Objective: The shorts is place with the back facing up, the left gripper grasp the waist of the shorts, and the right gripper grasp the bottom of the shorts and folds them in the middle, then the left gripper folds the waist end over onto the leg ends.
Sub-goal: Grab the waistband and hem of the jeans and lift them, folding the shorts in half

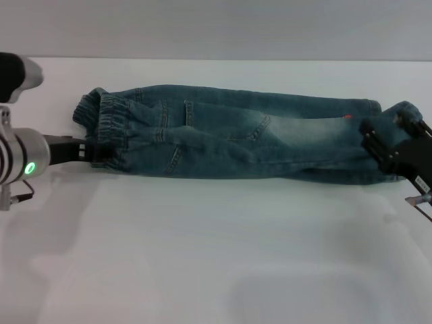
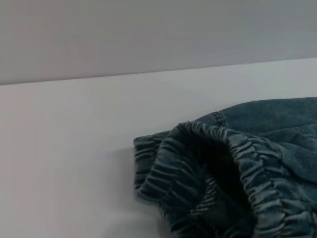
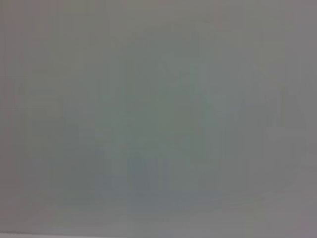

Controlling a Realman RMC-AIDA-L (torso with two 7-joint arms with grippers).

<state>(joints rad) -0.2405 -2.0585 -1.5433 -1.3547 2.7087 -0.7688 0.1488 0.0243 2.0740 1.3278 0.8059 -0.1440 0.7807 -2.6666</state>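
Blue denim shorts (image 1: 236, 131) lie folded lengthwise on the white worktop (image 1: 202, 250); left hand (image 1: 91, 152) pinches the ruffled waist (image 1: 104, 128), right hand (image 1: 385, 152) grips the leg hems (image 1: 381, 108).

The white table (image 1: 202, 256) carries the shorts (image 1: 236, 138) (folded lengthwise).

A white table (image 1: 202, 256) is filling most of the head view, its smooth top giving back a soft, even light with faint shadows. Behind its far edge a plain grey wall (image 1: 223, 27) is running across, and the left wrist view is showing the same wall.
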